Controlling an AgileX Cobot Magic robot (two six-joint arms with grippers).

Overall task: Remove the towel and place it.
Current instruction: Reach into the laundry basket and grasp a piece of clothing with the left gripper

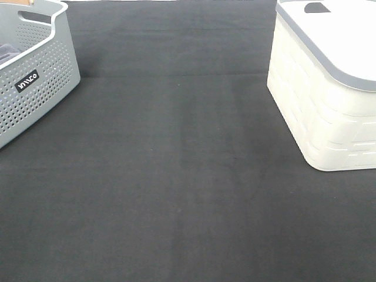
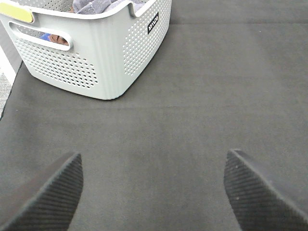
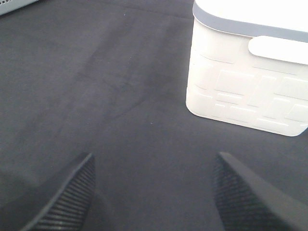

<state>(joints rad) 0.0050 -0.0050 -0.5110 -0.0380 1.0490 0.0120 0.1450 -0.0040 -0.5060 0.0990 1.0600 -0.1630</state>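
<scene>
The towel (image 2: 96, 6) is a greyish-lavender cloth lying bunched inside the grey perforated basket (image 2: 101, 57); only its top shows over the rim. In the exterior high view the basket (image 1: 35, 76) stands at the far left, with a dark fold of cloth (image 1: 7, 54) inside. My left gripper (image 2: 154, 155) is open and empty, high over the black mat, well short of the basket. My right gripper (image 3: 155, 156) is open and empty over the mat, short of the white box. Neither gripper shows in the exterior high view.
A white lidded box (image 1: 329, 88) with a grey-edged lid stands at the right; it also shows in the right wrist view (image 3: 245, 82). A black mat (image 1: 176, 176) covers the table. Something blue and brown (image 2: 53, 37) shows through the basket's handle slot.
</scene>
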